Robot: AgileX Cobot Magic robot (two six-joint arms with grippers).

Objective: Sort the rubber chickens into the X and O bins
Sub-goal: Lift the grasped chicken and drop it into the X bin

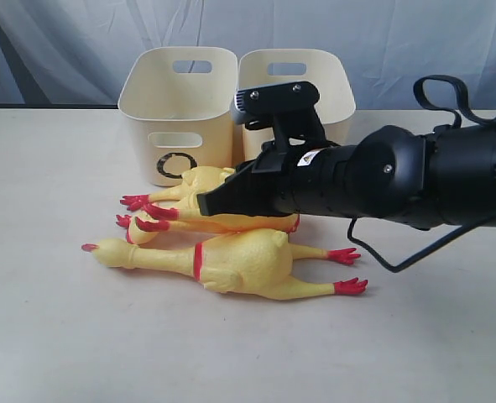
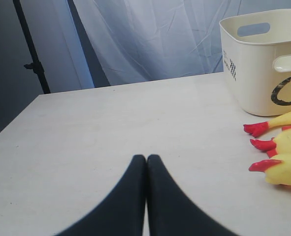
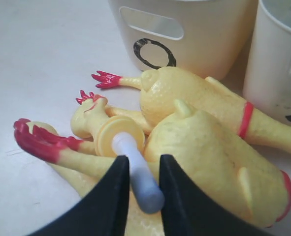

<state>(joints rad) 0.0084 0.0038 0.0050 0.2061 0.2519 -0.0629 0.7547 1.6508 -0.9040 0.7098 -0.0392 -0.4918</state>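
Closure of the narrowly parted right pincer can go ahead now that it straddles the pale stem.

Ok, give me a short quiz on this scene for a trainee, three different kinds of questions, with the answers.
1. How many rubber chickens lie on the table?
2. True or false: the right end effector is down among the chickens.
3. The left end effector is: A open, B shut, C holding a chicken.
Key: 1 four; 2 true; 3 B.
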